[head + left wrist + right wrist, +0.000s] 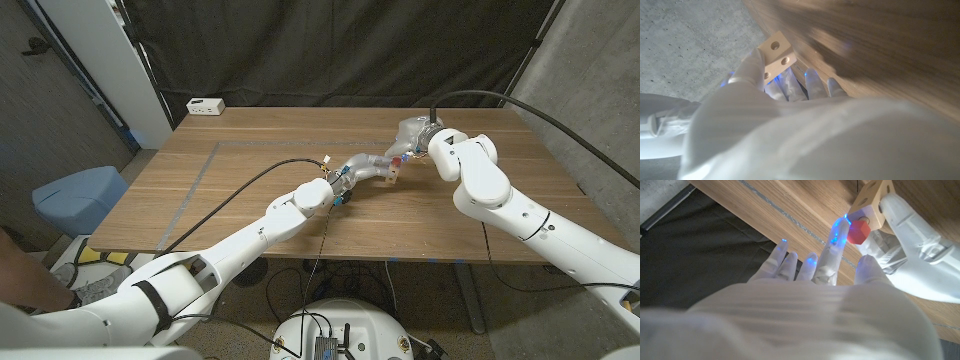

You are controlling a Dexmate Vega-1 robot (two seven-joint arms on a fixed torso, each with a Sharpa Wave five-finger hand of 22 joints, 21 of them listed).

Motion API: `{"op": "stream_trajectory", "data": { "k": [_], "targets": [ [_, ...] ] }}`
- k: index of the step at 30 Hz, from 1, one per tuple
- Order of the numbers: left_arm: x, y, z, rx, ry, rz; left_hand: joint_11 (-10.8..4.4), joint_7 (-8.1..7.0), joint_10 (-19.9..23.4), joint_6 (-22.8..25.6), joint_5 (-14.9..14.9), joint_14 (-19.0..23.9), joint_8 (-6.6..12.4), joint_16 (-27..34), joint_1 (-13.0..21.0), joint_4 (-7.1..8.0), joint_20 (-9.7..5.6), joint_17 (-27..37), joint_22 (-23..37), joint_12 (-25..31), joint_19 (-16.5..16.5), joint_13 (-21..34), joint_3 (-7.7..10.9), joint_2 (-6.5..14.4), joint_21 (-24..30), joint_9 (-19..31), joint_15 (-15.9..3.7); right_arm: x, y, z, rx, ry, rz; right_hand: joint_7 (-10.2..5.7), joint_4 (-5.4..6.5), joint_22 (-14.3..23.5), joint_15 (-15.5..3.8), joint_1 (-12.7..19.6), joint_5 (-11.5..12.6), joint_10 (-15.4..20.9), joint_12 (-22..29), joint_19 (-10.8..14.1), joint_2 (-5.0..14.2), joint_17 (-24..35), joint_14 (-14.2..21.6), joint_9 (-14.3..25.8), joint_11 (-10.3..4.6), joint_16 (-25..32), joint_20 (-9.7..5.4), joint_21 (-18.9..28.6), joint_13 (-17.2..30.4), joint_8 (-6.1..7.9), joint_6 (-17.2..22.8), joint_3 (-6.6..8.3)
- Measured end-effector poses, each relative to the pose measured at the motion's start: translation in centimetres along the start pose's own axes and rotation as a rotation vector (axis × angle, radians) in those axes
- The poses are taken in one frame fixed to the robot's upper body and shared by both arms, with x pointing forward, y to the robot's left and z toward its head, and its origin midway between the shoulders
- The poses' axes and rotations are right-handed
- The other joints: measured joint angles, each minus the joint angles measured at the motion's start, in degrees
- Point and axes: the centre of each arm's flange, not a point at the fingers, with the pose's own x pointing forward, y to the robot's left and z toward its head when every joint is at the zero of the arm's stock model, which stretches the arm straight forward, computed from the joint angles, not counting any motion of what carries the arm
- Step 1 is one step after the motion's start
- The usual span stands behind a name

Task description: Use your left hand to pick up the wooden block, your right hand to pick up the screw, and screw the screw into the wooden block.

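Note:
My left hand (366, 168) holds the pale wooden block (393, 173) above the middle of the table. In the left wrist view the wooden block (776, 54) shows three round holes and sits between my fingers (754, 67). My right hand (413, 137) comes in from behind the block. The right wrist view shows it touching a red-headed screw (858, 231) with a finger, the screw's head right against the block (873, 199). The screw's shaft is hidden. My left hand (912, 255) is wrapped around the block there.
A white box (205, 106) lies at the table's back left corner. A grey tape line (200, 172) runs across the table's left part. A black cable (262, 178) hangs along my left arm. A blue bin (76, 196) stands beside the table's left edge.

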Motion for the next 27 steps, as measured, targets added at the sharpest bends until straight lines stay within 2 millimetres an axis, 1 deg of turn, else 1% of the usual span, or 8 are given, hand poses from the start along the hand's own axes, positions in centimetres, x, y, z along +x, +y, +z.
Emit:
{"op": "stream_trajectory", "data": {
  "k": [2, 4, 6, 11, 20, 24, 26, 27],
  "targets": [
    [0.0, 0.0, 0.0, 0.0, 0.0, 0.001, 0.0, 0.0, 0.0, 0.0, 0.0, 0.0, 0.0, 0.0, 0.0, 0.0, 0.0, 0.0, 0.0, 0.0, 0.0, 0.0, 0.0, 0.0, 0.0, 0.01, 0.0, 0.0, 0.0, -0.1, 0.005, 0.006, -0.002, -0.01, 0.0, 0.0, 0.0, -0.49, 0.0, 0.1, 0.0, 0.0, 0.05, 0.0, 0.0, 0.0, 0.38, 0.0, 0.0, 0.0, 0.0, -0.26, -0.46, 0.0],
    [0.0, 0.1, 0.0, 0.001, -0.002, 0.002, 0.0, 0.0, 0.0, 0.0, -0.01, 0.0, 0.0, 0.0, 0.0, 0.0, 0.0, 0.0, 0.0, 0.0, 0.0, 0.0, 0.0, 0.0, 0.0, 0.01, 0.0, -0.1, -0.2, -0.3, 0.014, 0.012, -0.008, 0.08, 0.0, 0.0, 0.0, -0.66, 0.0, -0.11, -0.22, 0.0, 0.22, 0.0, 0.0, 0.0, 2.0, 0.0, 0.0, 0.0, 0.0, -0.88, -1.61, 0.0],
    [0.0, 0.2, 0.0, 0.002, -0.003, 0.003, 0.0, 0.0, 0.0, 0.0, -0.01, 0.0, 0.01, 0.0, 0.01, 0.0, 0.0, 0.0, 0.0, 0.0, 0.0, 0.0, 0.0, 0.0, 0.0, 0.01, 0.0, -0.2, -0.3, -0.4, 0.024, 0.016, -0.014, -0.02, -0.23, 0.0, 0.0, -0.87, 0.0, -0.21, -0.21, 0.0, 0.43, 0.0, 0.0, 0.0, 3.09, -0.3, 0.0, 0.0, 0.07, -1.33, -2.47, -0.23],
    [-0.1, 0.4, 0.1, 0.004, -0.005, 0.006, 0.02, 0.0, 0.02, 0.0, -0.02, 0.0, 0.01, 0.0, 0.01, 0.0, 0.0, 0.0, 0.0, 0.0, 0.0, 0.0, 0.0, -0.01, 0.0, 0.01, 0.0, -0.4, -0.5, -0.9, 0.057, 0.03, -0.026, 0.12, -0.23, 0.0, 0.0, -0.87, 0.0, -0.41, -0.44, 0.0, 0.43, -0.17, 0.0, 0.17, 3.7, -0.44, 0.0, 0.0, 0.15, -2.05, -4.05, -0.23],
    [-0.2, 0.9, 0.3, 0.004, -0.012, 0.018, 0.25, 0.0, 0.25, 0.0, -0.18, 0.0, 0.03, 0.0, 0.1, 0.0, 0.0, 0.0, 0.0, 0.0, 0.0, 0.0, 0.0, -0.1, 0.0, 0.0, 0.0, -0.6, -0.9, -1.8, 0.119, 0.063, -0.056, 0.33, -0.47, -0.01, -0.09, -1.17, 0.0, -0.2, -0.43, 0.21, 0.73, -0.27, 1.14, 0.17, 5.6, -0.44, 0.21, 0.0, 0.14, -3.76, -7.29, -0.46],
    [-0.2, 1.2, 0.4, 0.004, -0.019, 0.026, 0.54, 0.0, 0.54, 0.0, -0.23, 0.0, 0.04, 0.0, 0.1, 0.0, 0.0, 0.0, 0.0, 0.0, 0.0, 0.0, 0.0, -0.1, 0.0, -0.01, 0.0, -0.6, -1.1, -2.2, 0.149, 0.075, -0.073, 0.71, -0.71, -0.01, 0.1, -1.4, 0.0, -0.31, -0.43, 0.75, 0.99, -0.27, 1.33, 0.17, 6.9, -0.44, 0.76, 0.0, 0.14, -4.54, -8.33, -0.7],
    [-0.2, 1.4, 0.5, 0.004, -0.024, 0.03, 0.54, 0.0, 0.55, 0.0, -0.24, 0.0, 0.04, 0.0, 0.1, 0.0, 0.0, 0.0, 0.0, 0.0, 0.0, 0.0, 0.0, -0.1, 0.0, -0.01, 0.0, -0.7, -1.1, -2.3, 0.166, 0.081, -0.08, 0.69, -0.71, -0.01, -0.12, -1.6, 0.0, -0.29, -0.43, 1.56, 1.2, -0.27, 1.55, 0.4, 7.75, -0.44, 1.6, 0.0, 0.14, -5.08, -9.16, -0.7],
    [-0.2, 1.5, 0.6, 0.003, -0.026, 0.032, 0.54, 0.0, 0.55, 0.0, -0.24, 0.0, 0.04, 0.0, 0.14, 0.0, 0.0, 0.0, 0.0, 0.0, 0.0, 0.0, 0.0, -0.14, 0.0, -0.02, 0.0, -0.7, -1.1, -2.5, 0.179, 0.085, -0.085, 0.75, -0.86, -0.01, -0.21, -1.54, 0.0, -0.39, -0.43, 1.94, 1.26, -0.27, 1.64, 0.44, 8.22, -0.44, 2.39, 0.0, 0.14, -5.42, -9.75, -0.85]
  ]
}}
